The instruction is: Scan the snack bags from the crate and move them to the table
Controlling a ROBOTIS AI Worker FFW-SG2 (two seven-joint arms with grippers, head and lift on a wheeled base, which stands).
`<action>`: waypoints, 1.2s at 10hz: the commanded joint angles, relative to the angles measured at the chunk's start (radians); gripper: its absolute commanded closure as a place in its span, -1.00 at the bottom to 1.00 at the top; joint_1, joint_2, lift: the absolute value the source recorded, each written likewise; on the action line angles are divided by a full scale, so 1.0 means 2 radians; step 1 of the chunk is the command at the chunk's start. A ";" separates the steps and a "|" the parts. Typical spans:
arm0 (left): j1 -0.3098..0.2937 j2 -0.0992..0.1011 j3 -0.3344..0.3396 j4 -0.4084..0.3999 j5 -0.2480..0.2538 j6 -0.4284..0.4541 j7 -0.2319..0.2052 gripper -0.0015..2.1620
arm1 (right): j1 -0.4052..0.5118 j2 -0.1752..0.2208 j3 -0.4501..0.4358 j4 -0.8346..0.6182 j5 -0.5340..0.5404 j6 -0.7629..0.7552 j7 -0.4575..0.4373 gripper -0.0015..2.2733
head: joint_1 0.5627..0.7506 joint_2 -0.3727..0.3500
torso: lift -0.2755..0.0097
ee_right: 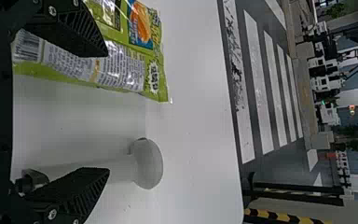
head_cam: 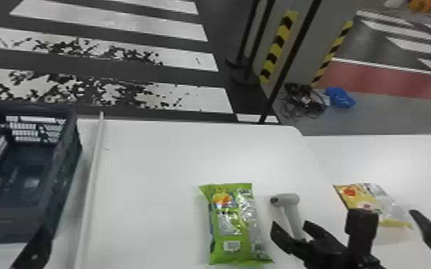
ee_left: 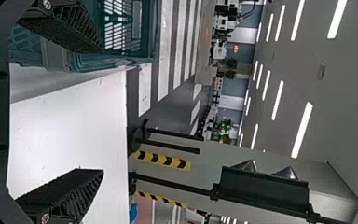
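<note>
Beside the right end effector (head_cam: 289,224) lies the green bag (head_cam: 231,229).

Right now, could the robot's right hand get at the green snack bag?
Probably yes. The right hand is open and empty, and looks close to the green snack bag. Nothing lies on top of the bag, and the pale scanner is off to its right, so the way looks free.

No wording can be read: the green snack bag (head_cam: 231,221) carries print (ee_right: 121,67) and a barcode (ee_right: 28,45) (too small to decipher).
</note>
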 commanded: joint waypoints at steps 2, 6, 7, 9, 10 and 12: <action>-0.001 0.002 0.001 0.000 0.002 -0.001 -0.002 -0.92 | 0.009 0.012 -0.007 -0.011 -0.043 0.039 0.008 -0.89 | 0.41 -0.66 | 0.27; -0.001 0.004 0.001 0.005 0.004 -0.002 -0.007 -0.92 | -0.039 0.013 -0.066 0.018 -0.109 0.146 0.088 -0.89 | 0.41 -0.57 | 0.27; 0.000 0.004 0.001 0.007 0.004 -0.002 -0.007 -0.92 | -0.061 0.012 -0.074 0.041 -0.116 0.169 0.110 -0.89 | 0.41 -0.57 | 0.27; 0.000 0.004 0.001 0.008 0.004 -0.002 -0.007 -0.92 | -0.103 0.005 -0.075 0.105 -0.116 0.188 0.156 -0.89 | 0.41 -0.53 | 0.27; 0.001 0.003 0.001 0.008 0.004 -0.002 -0.007 -0.92 | -0.113 0.002 -0.071 0.125 -0.105 0.185 0.160 -0.89 | 0.41 -0.52 | 0.27; 0.001 0.001 0.001 0.013 0.003 -0.002 -0.006 -0.92 | -0.128 -0.011 -0.054 0.154 -0.102 0.182 0.173 -0.89 | 0.41 -0.51 | 0.27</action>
